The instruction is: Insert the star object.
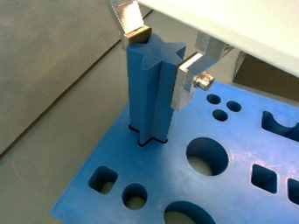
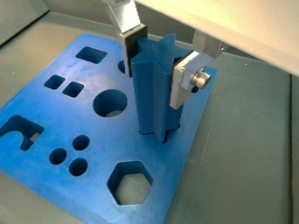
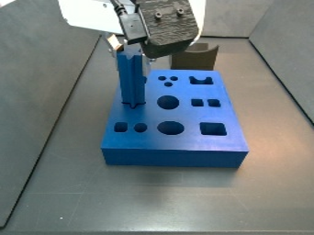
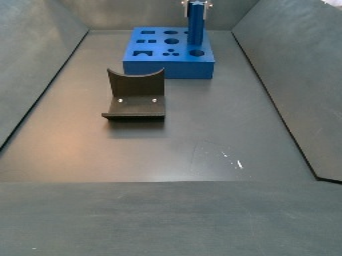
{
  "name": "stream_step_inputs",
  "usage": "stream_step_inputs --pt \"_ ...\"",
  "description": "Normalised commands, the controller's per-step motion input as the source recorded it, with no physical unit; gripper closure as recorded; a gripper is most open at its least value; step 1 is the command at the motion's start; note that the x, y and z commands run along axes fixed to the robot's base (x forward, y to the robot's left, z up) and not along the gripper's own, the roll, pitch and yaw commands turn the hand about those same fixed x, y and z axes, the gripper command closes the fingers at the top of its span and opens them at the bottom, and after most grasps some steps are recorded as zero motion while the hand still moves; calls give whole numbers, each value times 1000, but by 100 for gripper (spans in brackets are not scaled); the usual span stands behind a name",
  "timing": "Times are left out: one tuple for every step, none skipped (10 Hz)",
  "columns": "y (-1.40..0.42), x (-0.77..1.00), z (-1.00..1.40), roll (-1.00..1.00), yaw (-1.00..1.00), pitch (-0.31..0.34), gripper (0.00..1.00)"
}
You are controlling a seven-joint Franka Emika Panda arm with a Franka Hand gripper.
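The star object (image 1: 149, 92), a tall bright-blue ridged peg, stands upright with its lower end in a hole near the edge of the flat blue block (image 1: 222, 188). My gripper (image 1: 160, 63) is at the peg's top, with a silver finger on each side pressing its upper part. Both wrist views show this; in a wrist view the peg (image 2: 152, 87) rises from the block (image 2: 70, 114) between the fingers (image 2: 186, 77). In both side views the peg (image 3: 128, 81) (image 4: 195, 25) stands on the block (image 3: 185, 138) (image 4: 160, 62) under the gripper (image 3: 130, 48).
The block has several other shaped holes, among them a round one (image 2: 110, 103) and a hexagon (image 2: 129, 186). A dark grey curved piece (image 4: 134, 96) lies on the floor apart from the block; it also shows behind the block (image 3: 203, 53). Sloped grey walls (image 4: 40, 90) bound the floor.
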Motion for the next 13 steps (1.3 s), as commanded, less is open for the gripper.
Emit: stream_step_inputs --pt "-66 -26 -280 0 131 -73 100" --pt "-11 -49 -329 0 120 -74 100" --pt "0 -3 -551 0 43 -110 100" --pt "0 0 -800 0 0 -180 100" --pt "0 0 -774 0 0 -190 100" --pt "0 0 -700 -6 0 -191 100" --pt "0 0 -674 -14 0 -189 100" --pt "0 0 -717 -36 0 -197 100" --pt "0 0 -769 -64 0 -187 100" --pt "0 -14 -740 -30 0 -184 100" --pt "0 -157 -406 -67 0 -203 100" --pt "57 0 -209 -164 0 -139 100" --pt "20 0 0 0 0 0 100"
